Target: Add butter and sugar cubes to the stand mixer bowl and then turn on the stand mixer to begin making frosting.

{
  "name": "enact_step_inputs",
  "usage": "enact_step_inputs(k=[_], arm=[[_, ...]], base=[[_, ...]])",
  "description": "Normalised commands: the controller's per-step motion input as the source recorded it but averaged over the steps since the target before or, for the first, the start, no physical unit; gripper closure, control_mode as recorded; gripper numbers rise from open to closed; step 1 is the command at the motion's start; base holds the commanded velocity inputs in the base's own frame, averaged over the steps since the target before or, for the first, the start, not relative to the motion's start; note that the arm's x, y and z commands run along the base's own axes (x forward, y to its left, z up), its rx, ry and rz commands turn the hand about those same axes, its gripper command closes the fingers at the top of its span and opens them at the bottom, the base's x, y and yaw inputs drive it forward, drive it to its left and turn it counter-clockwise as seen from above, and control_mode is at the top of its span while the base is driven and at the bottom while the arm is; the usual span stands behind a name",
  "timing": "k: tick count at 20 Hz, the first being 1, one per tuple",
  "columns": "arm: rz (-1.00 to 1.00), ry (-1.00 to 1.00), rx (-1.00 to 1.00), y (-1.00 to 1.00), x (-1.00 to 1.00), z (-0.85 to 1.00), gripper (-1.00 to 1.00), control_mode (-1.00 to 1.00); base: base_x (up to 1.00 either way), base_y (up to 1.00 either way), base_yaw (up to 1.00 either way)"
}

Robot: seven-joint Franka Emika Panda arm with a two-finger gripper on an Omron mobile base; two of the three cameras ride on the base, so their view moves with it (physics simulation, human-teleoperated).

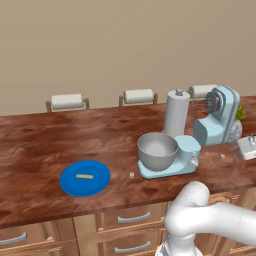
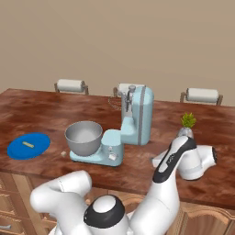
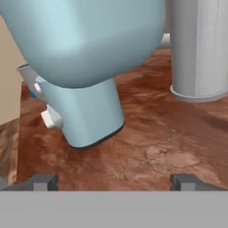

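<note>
While jaws stand wide, gripper faces stand mixer low over counter

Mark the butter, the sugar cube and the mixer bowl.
butter (image 1: 84, 176): left base view, middle of the stick, on the blue plate (image 1: 70, 186).
sugar cube (image 1: 132, 175): left base view, top face.
stand mixer bowl (image 1: 158, 159): left base view, front outer wall.

butter on plate — left of bowl, on mixer base
</note>
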Motion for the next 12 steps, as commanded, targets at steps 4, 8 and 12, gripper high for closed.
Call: enact_step_inputs(k=[4,8,12], arm=[[0.00,0.00,-0.05,-0.07,0.22,-0.29,-1.00,-1.00],[0.00,0.00,-0.02,-0.09,0.24,-0.28,-1.00,-1.00],[0.00,-0.01,0.00,-0.16,0.27,-0.26,-1.00,-1.00]], base=[[0.00,0.00,0.00],[0.00,0.00,0.00],[0.00,0.00,0.00]])
